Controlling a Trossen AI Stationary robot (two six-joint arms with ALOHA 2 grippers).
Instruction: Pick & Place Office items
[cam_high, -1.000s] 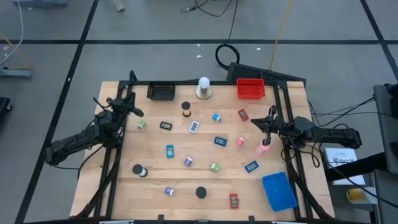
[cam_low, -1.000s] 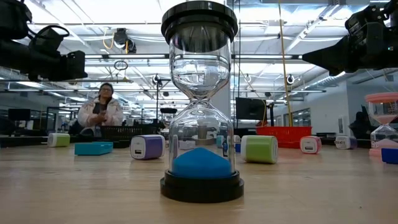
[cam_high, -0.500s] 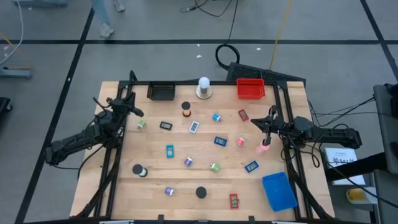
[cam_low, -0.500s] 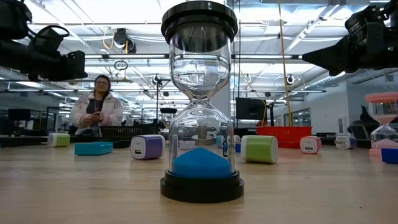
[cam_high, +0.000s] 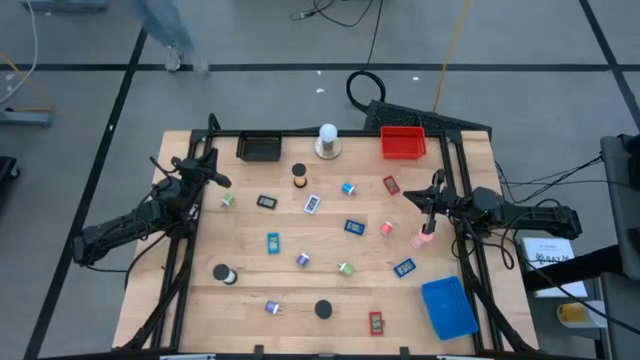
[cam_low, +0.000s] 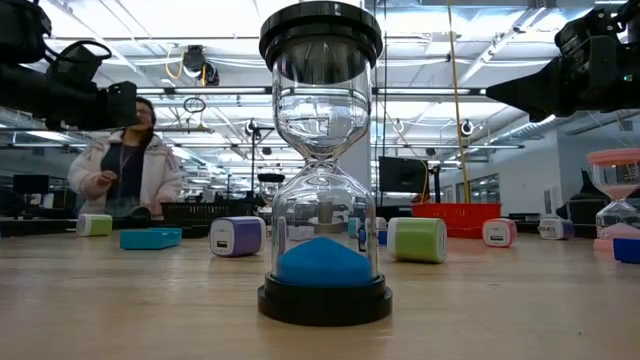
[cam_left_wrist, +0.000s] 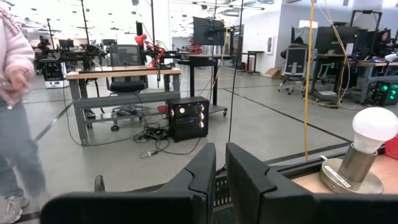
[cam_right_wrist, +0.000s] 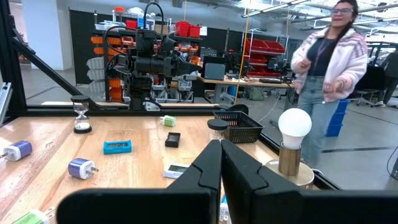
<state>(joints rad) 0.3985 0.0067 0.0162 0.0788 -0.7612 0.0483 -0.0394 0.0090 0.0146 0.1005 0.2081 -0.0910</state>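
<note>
Both claws are pressed together and empty, the left claw (cam_high: 216, 178) above the counter (cam_high: 330, 262) edge beside the black tray (cam_high: 259, 148), the right claw (cam_high: 430, 205) just over the pink hourglass (cam_high: 424, 238), the office items (cam_high: 351, 227) scattered between that tray and the blue tray (cam_high: 447, 306).

High view: straight down over whole table (cam_high: 250, 290); low view: tabletop level, very near blue hourglass (cam_low: 322, 170), facing room; wrist views look outward; both share white bulb (cam_left_wrist: 374, 127) and walking person (cam_right_wrist: 328, 74).
</note>
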